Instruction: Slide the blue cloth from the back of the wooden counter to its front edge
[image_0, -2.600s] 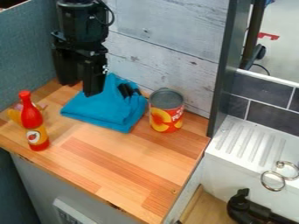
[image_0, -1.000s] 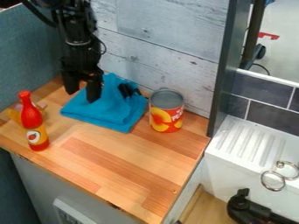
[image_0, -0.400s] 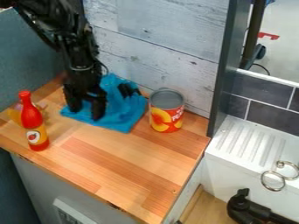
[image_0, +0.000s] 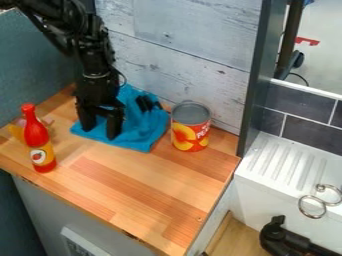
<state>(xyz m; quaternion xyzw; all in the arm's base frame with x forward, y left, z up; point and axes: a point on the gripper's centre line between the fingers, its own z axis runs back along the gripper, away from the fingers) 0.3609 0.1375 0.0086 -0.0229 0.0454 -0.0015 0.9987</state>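
Nearest, red bottle (image_0: 39, 142) upright on the tabletop (image_0: 140, 187), left side, apart from the gripper (image_0: 101, 129). Behind it, blue cloth (image_0: 143, 131) lies bunched by the wall (image_0: 180, 60), its left part under the gripper. Fingers spread, cloth showing between them; likely placed that way to straddle fabric. Can (image_0: 190, 132) upright on its own base, just right of the cloth.

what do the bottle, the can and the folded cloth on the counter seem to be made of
The ketchup bottle looks like smooth, glossy plastic, judging by its bright molded red body. The peach can seems to be metal with a printed label; its bare grey rim shows. The blue cloth appears to be matte woven fabric, given its soft folds.
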